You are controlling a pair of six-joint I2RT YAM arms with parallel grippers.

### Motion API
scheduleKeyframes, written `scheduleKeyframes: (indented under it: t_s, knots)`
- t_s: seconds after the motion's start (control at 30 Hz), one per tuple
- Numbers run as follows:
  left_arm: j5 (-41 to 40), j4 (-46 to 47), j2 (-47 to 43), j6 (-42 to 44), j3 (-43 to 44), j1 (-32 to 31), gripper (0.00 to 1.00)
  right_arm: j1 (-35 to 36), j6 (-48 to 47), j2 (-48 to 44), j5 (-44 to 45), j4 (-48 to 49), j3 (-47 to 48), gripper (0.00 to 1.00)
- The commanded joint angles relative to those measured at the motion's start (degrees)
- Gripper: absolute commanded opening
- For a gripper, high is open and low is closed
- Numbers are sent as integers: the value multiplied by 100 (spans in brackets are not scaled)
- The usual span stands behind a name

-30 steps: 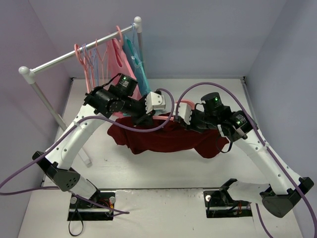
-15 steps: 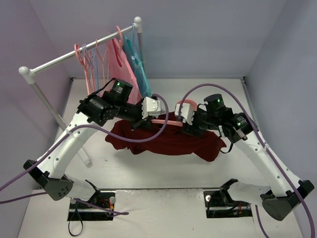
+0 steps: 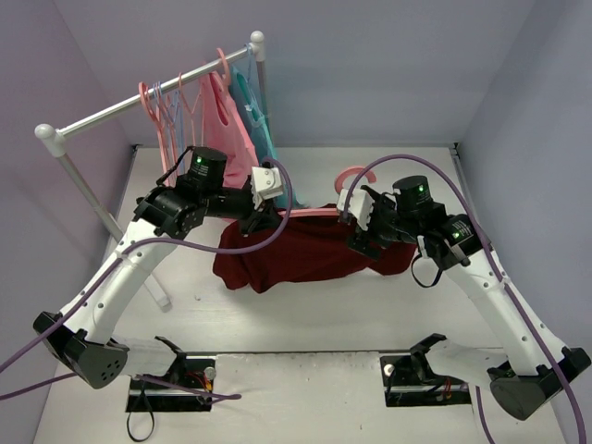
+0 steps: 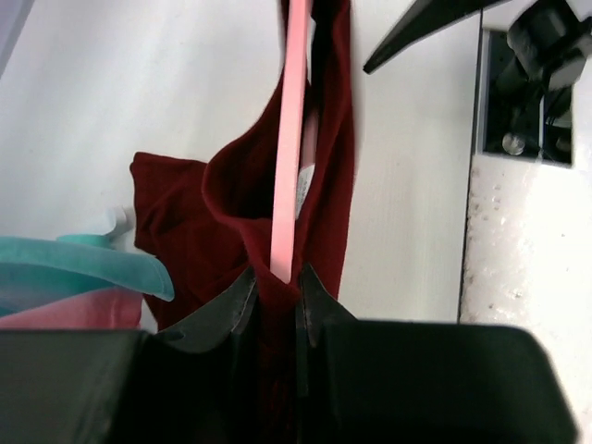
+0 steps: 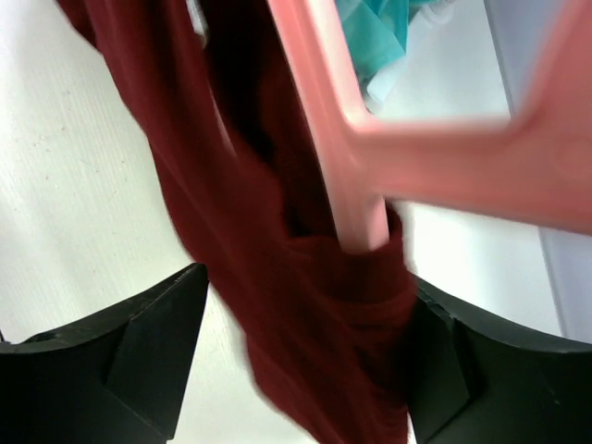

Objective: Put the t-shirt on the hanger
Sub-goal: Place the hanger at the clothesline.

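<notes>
The dark maroon t-shirt (image 3: pixel 305 254) hangs off the salmon-pink hanger (image 3: pixel 310 214), whose hook (image 3: pixel 351 173) points toward the back. My left gripper (image 3: pixel 255 219) is shut on the shirt's left shoulder. In the left wrist view the t-shirt (image 4: pixel 231 213) is pinched in that gripper (image 4: pixel 276 277), and the hanger bar (image 4: pixel 289 166) runs down into the cloth between the jaws. My right gripper (image 3: pixel 358 236) is open at the shirt's right shoulder. In the right wrist view the t-shirt (image 5: pixel 314 314) drapes loose in that gripper (image 5: pixel 305 296), with the hanger (image 5: pixel 351 157) poking into the cloth.
A clothes rail (image 3: pixel 148 97) stands at the back left with a pink garment (image 3: pixel 227 116), a teal garment (image 3: pixel 262 129) and thin lavender hangers (image 3: pixel 171 111). Its near post (image 3: pixel 88 190) rises beside my left arm. The teal garment (image 4: pixel 83 264) hangs close to the left gripper.
My right gripper has opened and let go of the shirt. The left gripper has stayed nearly in place with shirt and hanger, and the shirt's right side now hangs lower.
</notes>
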Motion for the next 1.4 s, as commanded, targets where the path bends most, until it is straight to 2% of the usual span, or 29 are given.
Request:
scheduleKeyframes:
  t_s: [0.0,0.2,0.37,0.5,0.77,0.93,1.13,1.2,1.3,1.37]
  knots:
    - [444,1595,-400,-1100,-172,214,0,-191,353,212,-212,162,97,73]
    - [695,1938,-489,-1274,-360,201,0,-191,263,500,40,166,205,77]
    - [447,1886,-621,-1212,-521,219,0,-245,191,454,522,185,314,78]
    - [101,1753,-754,-1142,-686,219,0,-487,27,221,1233,204,367,80]
    - [-604,1651,-833,-1217,-310,227,0,-755,-14,-242,1464,229,1232,86]
    - [-622,1692,-792,-1555,655,227,0,-754,98,-136,1615,372,2366,89]
    - [-946,1545,-410,-1893,2797,213,0,-754,255,492,2259,664,3872,89]
    - [-791,1388,-257,-1999,3575,210,0,-760,296,697,2436,713,4200,90]
    - [-154,1606,-235,-2262,3696,201,0,-757,388,794,2417,1011,4466,90]
    - [-654,1324,-301,-2216,3481,201,0,-754,354,633,2203,1452,4230,91]
